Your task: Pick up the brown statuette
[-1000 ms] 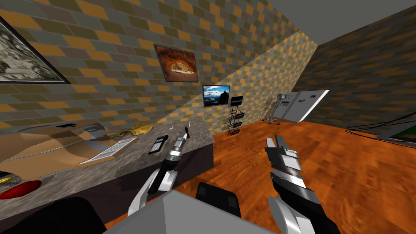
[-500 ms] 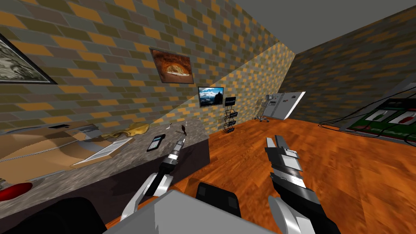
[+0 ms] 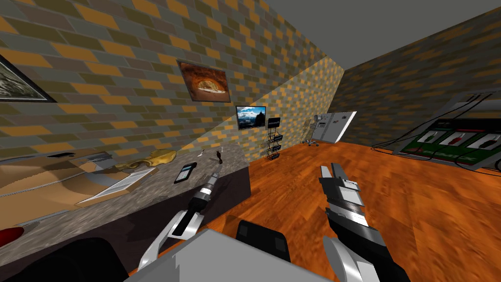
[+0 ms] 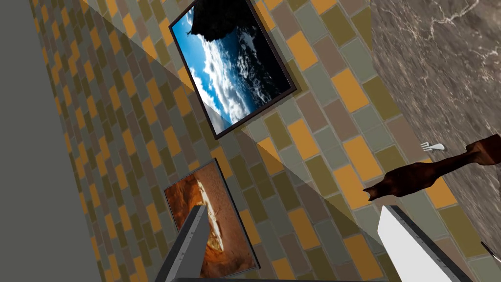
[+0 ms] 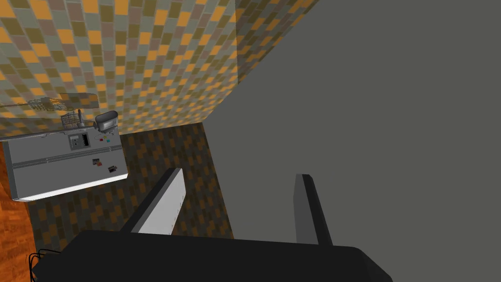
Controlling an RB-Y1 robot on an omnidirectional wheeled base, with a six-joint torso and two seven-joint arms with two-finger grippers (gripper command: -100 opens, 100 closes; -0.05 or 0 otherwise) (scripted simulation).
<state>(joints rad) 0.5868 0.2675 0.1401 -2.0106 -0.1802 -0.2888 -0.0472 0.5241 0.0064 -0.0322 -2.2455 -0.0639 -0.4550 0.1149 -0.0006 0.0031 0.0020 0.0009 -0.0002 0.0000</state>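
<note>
The small dark brown statuette (image 3: pixel 219 156) stands near the far end of the marbled counter (image 3: pixel 156 198). My left gripper (image 3: pixel 215 175) hovers just short of it over the counter's front edge. In the left wrist view the statuette (image 4: pixel 430 174) lies beyond and to the outside of one finger (image 4: pixel 411 245), not between the two. The left gripper (image 4: pixel 293 215) is open and empty. My right gripper (image 3: pixel 331 171) is held over the wooden floor, also open (image 5: pixel 239 186) with nothing in it.
On the counter lie a black phone (image 3: pixel 186 172), a white flat slab (image 3: pixel 122 182), a yellow lump (image 3: pixel 156 157), a cardboard box (image 3: pixel 39 178) and a small fork (image 4: pixel 433 146). A wire rack (image 3: pixel 272 144) and grey cabinet (image 3: pixel 332 126) stand at the far wall.
The whole head picture has slid left, so I have turned right. My left gripper sits a little lower and further short of the statuette. The right arm is unchanged.
</note>
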